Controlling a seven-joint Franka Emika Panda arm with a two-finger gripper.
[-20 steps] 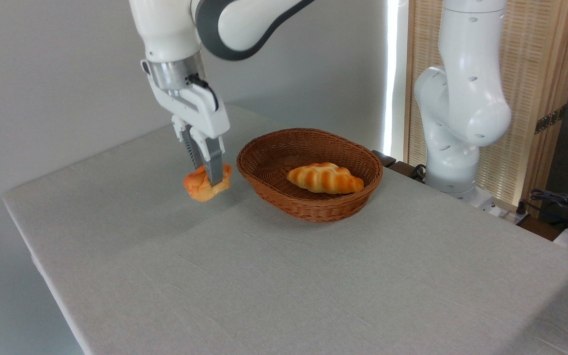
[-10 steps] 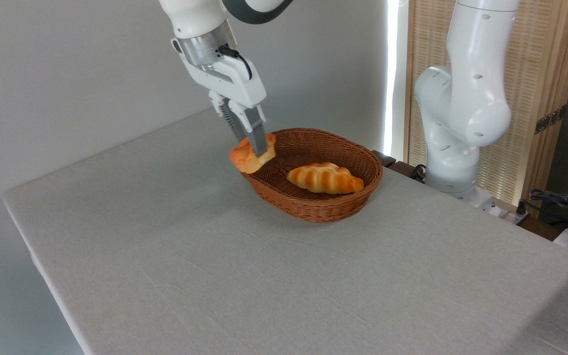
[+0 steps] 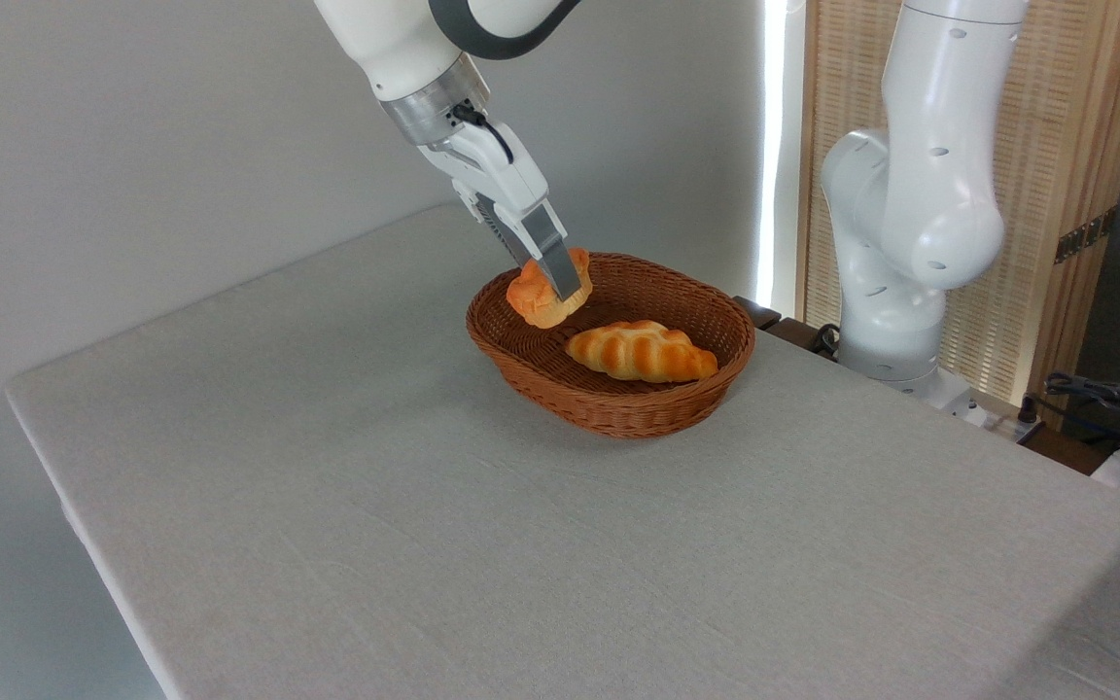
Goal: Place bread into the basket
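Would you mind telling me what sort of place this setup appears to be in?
Probably a robotics lab or test room: a Franka arm beside a cloth-covered table, a wicker basket of bread, and cables at the right edge.

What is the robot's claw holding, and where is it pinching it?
The claw holds the small orange bread, pinched across its sides, with one finger lying over its front. It hangs tilted above the basket, beside the striped roll.

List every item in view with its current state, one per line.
bread: held in the air, over the basket's left part
gripper: tilted, fingers shut on the bread
basket: upright on the table, holding the roll
striped roll: lying in the basket
table: cloth-covered
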